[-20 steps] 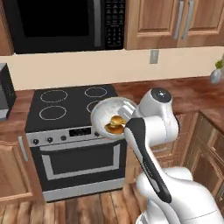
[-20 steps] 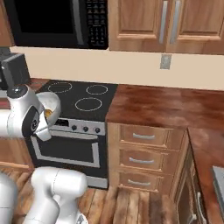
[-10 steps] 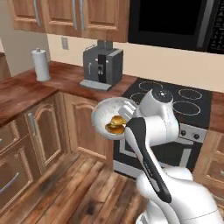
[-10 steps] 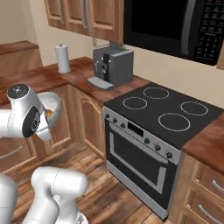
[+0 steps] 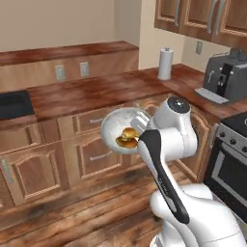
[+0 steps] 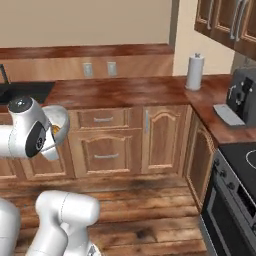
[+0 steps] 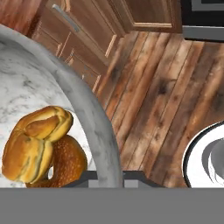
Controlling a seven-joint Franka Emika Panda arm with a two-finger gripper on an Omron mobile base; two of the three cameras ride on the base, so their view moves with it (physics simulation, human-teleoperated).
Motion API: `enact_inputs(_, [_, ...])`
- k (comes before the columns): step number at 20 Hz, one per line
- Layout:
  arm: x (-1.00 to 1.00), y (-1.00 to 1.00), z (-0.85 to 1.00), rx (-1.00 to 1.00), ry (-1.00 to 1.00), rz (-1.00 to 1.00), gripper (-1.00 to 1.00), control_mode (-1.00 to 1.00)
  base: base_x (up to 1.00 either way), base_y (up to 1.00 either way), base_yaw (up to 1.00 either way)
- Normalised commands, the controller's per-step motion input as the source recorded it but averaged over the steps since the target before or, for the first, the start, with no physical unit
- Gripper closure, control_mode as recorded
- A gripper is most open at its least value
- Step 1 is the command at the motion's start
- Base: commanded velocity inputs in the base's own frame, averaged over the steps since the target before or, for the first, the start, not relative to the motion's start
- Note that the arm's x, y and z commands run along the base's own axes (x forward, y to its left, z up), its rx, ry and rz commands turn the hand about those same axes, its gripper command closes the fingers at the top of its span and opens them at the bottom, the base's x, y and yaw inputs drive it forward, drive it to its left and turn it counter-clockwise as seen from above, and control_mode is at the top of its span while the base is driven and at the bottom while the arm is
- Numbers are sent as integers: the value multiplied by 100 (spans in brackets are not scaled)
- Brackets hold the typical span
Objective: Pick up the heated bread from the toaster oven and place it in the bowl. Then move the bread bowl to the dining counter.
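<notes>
The white grey-marbled bowl [image 5: 115, 126] hangs in the air in front of the arm, above the wood floor. My gripper [image 7: 107, 176] is shut on its rim, which runs between the two dark fingertips [image 7: 136, 176]. The heated bread [image 7: 36, 144], a lumpy golden piece, lies inside the bowl on a darker brown food piece [image 7: 69, 165]. From the left base the bread [image 5: 127, 135] shows against the tilted bowl's inside. From the right base the bowl [image 6: 61, 118] sits just beyond the wrist. The toaster oven is out of view. A raised reddish-brown ledge [image 5: 67, 49] with a tan panel could be the dining counter; I cannot tell.
A wood-topped kitchen counter [image 5: 96, 94] with cabinet doors and drawers runs across ahead. A dark sink [image 5: 14, 104] is at its left, and a paper towel roll [image 5: 165, 63] and a grey coffee machine [image 5: 226, 75] stand at the right. The stove [image 5: 230, 157] is at the far right.
The whole picture has swung: the base has turned left, so the stove and coffee machine slid to the right edge. The bowl with the bread stays in the shut gripper.
</notes>
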Motion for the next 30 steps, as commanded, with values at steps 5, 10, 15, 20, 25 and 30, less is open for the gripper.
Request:
enact_inputs(5, [0, 0, 0, 0, 0, 0, 100, 100, 0, 75, 84])
enact_inputs(10, [0, 0, 0, 0, 0, 0, 100, 100, 1, 100, 67])
enact_inputs(15, [0, 0, 0, 0, 0, 0, 100, 100, 71, 100, 39])
enact_inputs(20, [0, 0, 0, 0, 0, 0, 100, 100, 99, 100, 25])
enact_inputs(25, [0, 0, 0, 0, 0, 0, 100, 100, 100, 100, 12])
enact_inputs(30, [0, 0, 0, 0, 0, 0, 100, 100, 100, 100, 6])
